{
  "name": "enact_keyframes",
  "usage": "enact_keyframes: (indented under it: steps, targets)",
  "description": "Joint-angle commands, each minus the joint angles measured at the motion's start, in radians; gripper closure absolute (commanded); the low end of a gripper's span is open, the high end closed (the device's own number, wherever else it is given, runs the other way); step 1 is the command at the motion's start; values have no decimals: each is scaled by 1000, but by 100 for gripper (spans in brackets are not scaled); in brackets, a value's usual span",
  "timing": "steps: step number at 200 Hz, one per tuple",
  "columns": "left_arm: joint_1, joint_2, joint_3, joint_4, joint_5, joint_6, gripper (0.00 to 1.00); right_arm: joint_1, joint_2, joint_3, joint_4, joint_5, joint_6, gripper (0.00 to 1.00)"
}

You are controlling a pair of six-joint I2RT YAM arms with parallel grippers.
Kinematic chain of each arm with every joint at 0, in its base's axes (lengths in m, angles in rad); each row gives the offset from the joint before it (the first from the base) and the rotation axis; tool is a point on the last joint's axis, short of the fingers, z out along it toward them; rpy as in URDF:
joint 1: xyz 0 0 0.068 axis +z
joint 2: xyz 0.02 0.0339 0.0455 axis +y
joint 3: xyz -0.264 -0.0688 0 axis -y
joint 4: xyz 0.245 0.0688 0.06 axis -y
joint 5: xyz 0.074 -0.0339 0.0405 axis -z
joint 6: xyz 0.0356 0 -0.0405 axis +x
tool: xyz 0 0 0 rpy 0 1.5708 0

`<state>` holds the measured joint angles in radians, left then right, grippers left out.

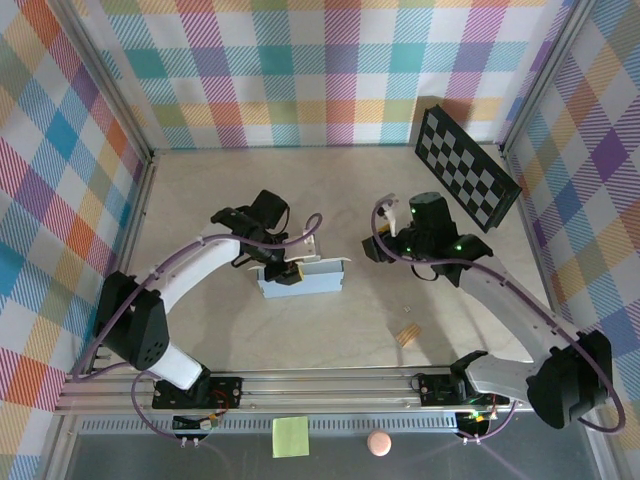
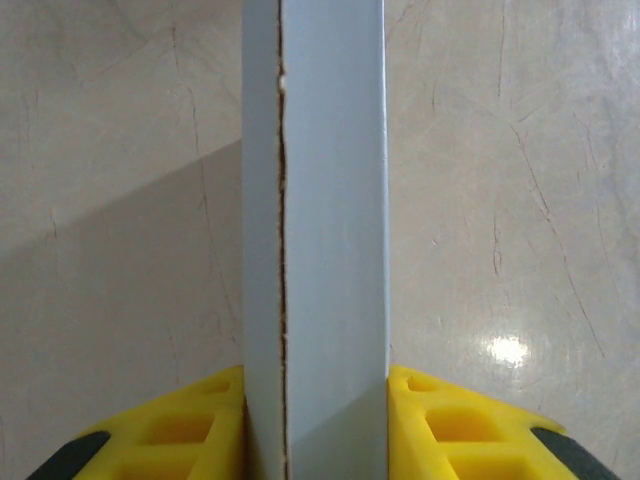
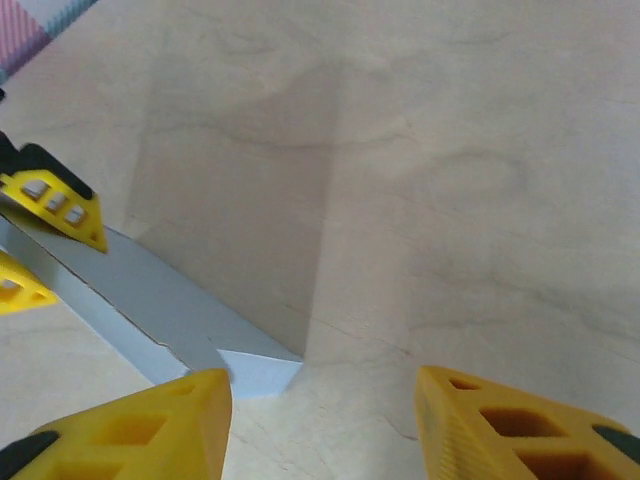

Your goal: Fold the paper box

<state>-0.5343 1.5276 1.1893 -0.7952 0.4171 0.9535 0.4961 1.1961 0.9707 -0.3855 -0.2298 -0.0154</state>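
Note:
The paper box (image 1: 305, 278), a pale grey long, opened-out box shape with end flaps and an open seam along one edge, stands on its long edge at the middle of the table. My left gripper (image 1: 283, 272) is shut on its left end. In the left wrist view the box (image 2: 320, 200) runs upward between the yellow fingers (image 2: 450, 420), which press on both of its faces. My right gripper (image 1: 375, 245) hangs open just right of the box, touching nothing. Its wrist view shows the box's right end (image 3: 150, 300) beside the left yellow fingertip (image 3: 130, 430), with bare table between the fingertips.
A black-and-white checkerboard panel (image 1: 466, 165) leans at the back right. A small wooden piece (image 1: 406, 336) lies on the table front right. A yellow-green sticky note (image 1: 290, 436) and a pink ball (image 1: 379, 443) sit below the front rail. Plaid walls enclose three sides.

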Motion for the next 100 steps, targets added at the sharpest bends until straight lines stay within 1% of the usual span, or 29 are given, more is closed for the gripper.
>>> enact_keyframes:
  steps: [1, 14, 27, 57, 100]
  targets:
    - [10, -22, -38, 75, 0, -51, 68, 15, 59, 78, -88, -78, 86, 48]
    - [10, -15, -43, 83, 18, -57, 68, 14, 103, 131, -170, -106, 83, 48]
    - [10, -4, -40, 76, 26, -60, 68, 16, 125, 149, -207, -154, 56, 48]
    - [6, 0, -61, 85, 28, -57, 68, 29, 146, 146, -215, -179, 11, 48]
    - [5, -22, -82, 119, 50, -61, 67, 45, 194, 167, -234, -182, -74, 48]
